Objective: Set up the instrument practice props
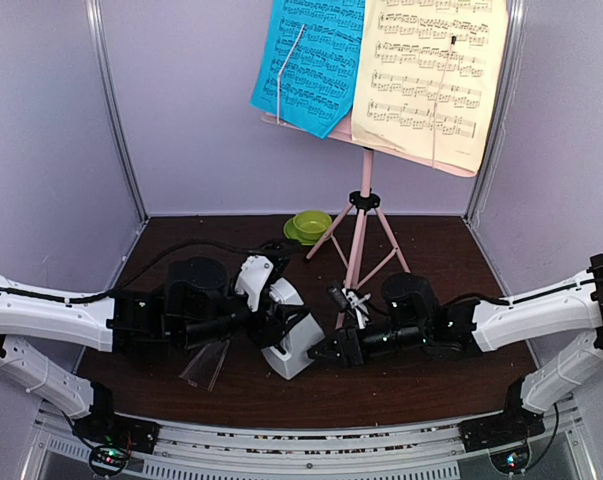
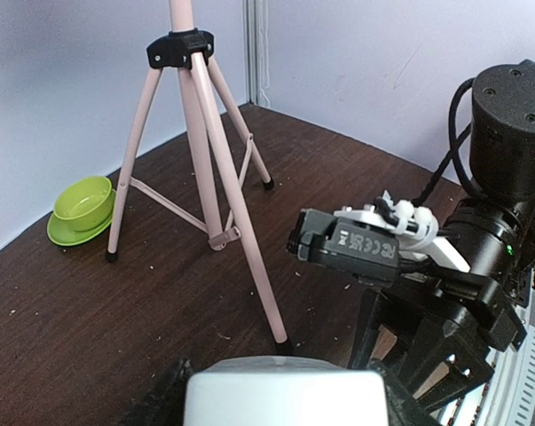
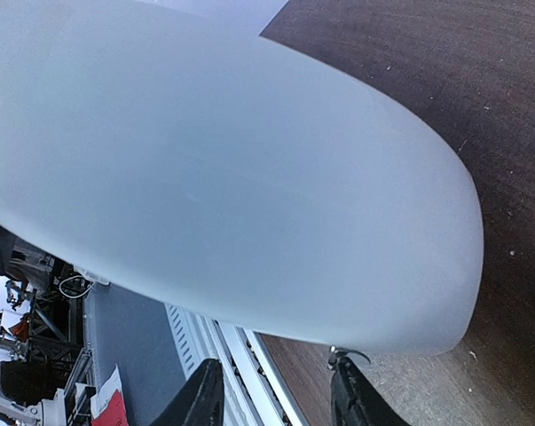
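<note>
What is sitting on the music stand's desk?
A blue sheet-music page on the left and a pale-yellow page on the right, side by side. They cover nearly the whole desk of the music stand; only a pink strip shows below them.

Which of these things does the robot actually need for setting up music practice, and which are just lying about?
Part of the job:
- pink music stand
- blue page
- yellow page
- white metronome
- clear cover

Just lying about:
- green bowl
- its saucer
</note>
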Tool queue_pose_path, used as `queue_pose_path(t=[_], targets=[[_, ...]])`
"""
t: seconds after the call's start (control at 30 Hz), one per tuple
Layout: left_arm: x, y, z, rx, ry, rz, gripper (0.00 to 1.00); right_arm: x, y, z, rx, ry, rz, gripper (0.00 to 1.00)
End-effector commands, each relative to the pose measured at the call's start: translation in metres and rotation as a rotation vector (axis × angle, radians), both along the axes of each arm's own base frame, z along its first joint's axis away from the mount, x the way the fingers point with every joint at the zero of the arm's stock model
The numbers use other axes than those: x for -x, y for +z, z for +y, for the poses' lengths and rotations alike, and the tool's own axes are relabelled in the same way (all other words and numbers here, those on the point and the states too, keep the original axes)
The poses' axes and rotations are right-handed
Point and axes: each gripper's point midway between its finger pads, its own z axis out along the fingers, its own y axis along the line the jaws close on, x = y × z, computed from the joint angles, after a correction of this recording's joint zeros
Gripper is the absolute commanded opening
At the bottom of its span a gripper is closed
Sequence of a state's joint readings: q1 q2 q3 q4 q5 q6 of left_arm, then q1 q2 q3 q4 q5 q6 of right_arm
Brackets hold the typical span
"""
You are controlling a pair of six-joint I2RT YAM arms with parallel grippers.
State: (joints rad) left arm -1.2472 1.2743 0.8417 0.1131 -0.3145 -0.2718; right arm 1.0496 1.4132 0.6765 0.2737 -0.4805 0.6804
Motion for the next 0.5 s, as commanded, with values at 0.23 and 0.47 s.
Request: queue_pose_path(t=[0.23,0.47], targets=[[0.003,0.088,-0.009,0.233,-0.042,-0.106,0.00,-0.004,-0.001,-0.015,0.006,0.024,0.032,0.43],[0.001,0.094,-0.013,0.242,-0.036,-0.112,0.00,0.003,0.003,-0.002,-0.062,0.077,0.089,0.43]])
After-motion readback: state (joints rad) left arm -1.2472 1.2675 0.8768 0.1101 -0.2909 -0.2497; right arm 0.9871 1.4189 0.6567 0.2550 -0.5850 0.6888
